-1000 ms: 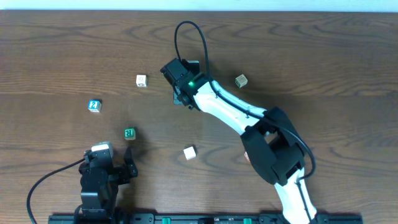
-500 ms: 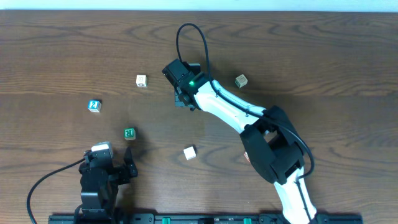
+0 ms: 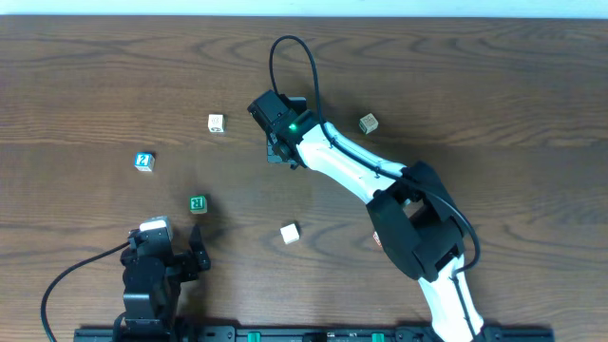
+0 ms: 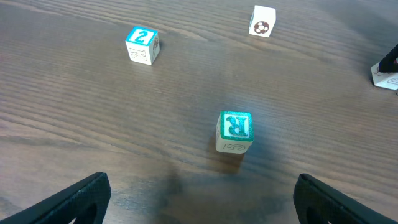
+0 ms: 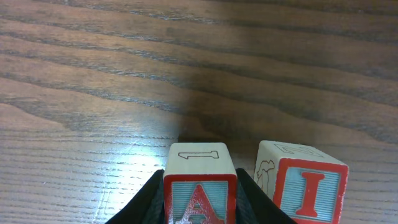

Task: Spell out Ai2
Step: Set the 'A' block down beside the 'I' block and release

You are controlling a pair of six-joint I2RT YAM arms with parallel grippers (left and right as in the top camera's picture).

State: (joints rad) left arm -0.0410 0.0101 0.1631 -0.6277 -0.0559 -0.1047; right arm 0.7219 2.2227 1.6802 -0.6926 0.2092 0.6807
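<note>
My right gripper [image 5: 200,198] is shut on a red letter A block [image 5: 200,186]. A red letter I block [image 5: 301,183] stands close on its right, at the same level, with a small gap between them. In the overhead view the right gripper [image 3: 282,154] is at the table's middle back and hides both blocks. A blue number 2 block [image 3: 143,161] lies far left; it also shows in the left wrist view [image 4: 142,45]. My left gripper [image 4: 202,205] is open and empty, near the front left [image 3: 195,255].
A green R block [image 3: 198,203] sits just ahead of the left gripper [image 4: 235,131]. A white block with a ball picture [image 3: 216,123] lies at the back, a plain white block [image 3: 290,233] at front centre, and a tan block [image 3: 368,123] at back right.
The right gripper has barely moved. The left arm has not moved.
</note>
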